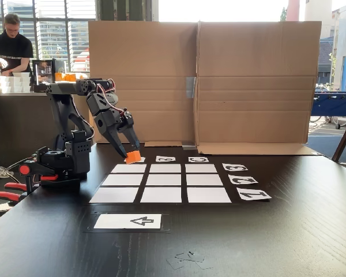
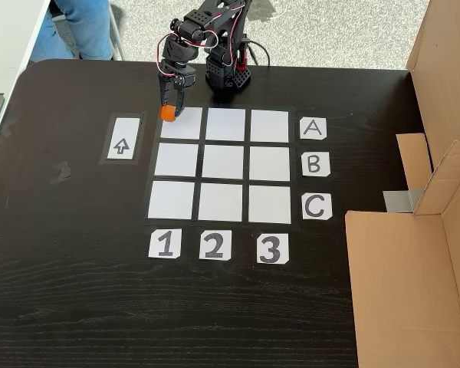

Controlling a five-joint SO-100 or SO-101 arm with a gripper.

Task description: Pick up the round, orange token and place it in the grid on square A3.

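Fixed view: arrow card (image 2: pixel 122 138) beside grid (image 2: pixel 223 165), cardboard wall (image 2: pixel 445 115) opposite.

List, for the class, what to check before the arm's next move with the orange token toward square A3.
1. Token gripped in the tool: ok, it sits between the fingertips.
2. Square A3 free: ok, bare white paper.
3. Token over A3: not ok; in the fixed view from above it is at the outer corner of square A1.
4. Way along row A free: ok, square A2 is bare.
5. Token lifted off the paper: ok.
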